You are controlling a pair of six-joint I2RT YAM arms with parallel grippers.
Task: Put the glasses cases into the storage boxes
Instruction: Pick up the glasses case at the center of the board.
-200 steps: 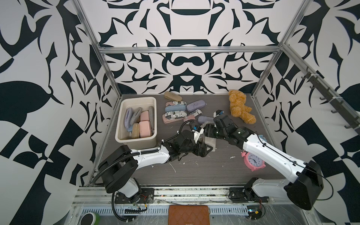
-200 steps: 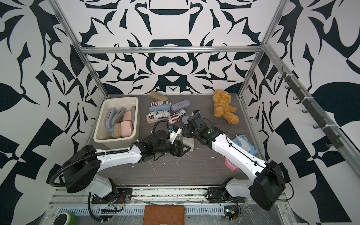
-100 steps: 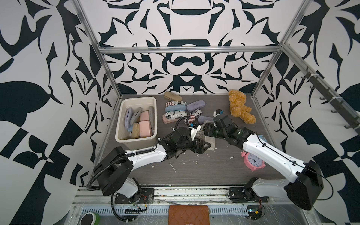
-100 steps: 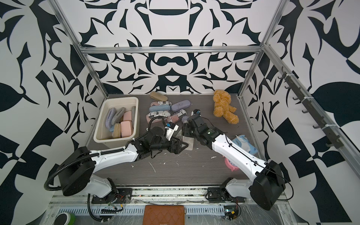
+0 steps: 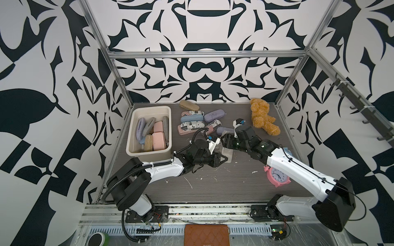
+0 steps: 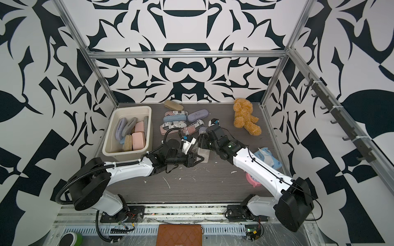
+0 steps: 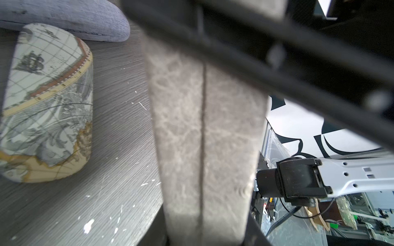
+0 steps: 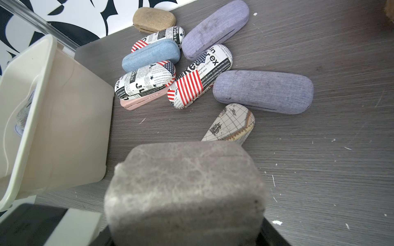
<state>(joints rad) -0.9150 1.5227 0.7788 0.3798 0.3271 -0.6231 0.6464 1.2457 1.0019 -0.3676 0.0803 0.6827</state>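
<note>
in both top views the grey case (image 5: 227,152) hangs above the table (image 5: 213,187), just off the storage box's (image 5: 149,108) near corner, on the side where the loose cases (image 5: 191,124) lie. the right gripper (image 5: 226,143) holds it across its width, jaws set broad around it. the left gripper (image 5: 222,159) sits on one end, jaws drawn narrow. the box already holds several cases, with bare floor at its far end.

left wrist view: the grey case fills the middle, seam to the lens, with dark jaw parts hard against both sides (i read that as a grip, though the contact is blurred). a map-print case (image 7: 47,102) lies on the table close by, just beside a lilac case (image 7: 64,19).

right wrist view: the grey case sits between the right jaws, with the box wall and the loose pile beyond.

what worries me: both claws are on one case. if i pull the left arm boxward before the right lets go, the arms fight and the case twists out. the left grip is near one end, so the case may swing down once freed and hit the map-print case.

room: the box rim stands well above the table, so the case must rise over it. the pile crowds the box's long side. the table off the near corner is open.
</note>
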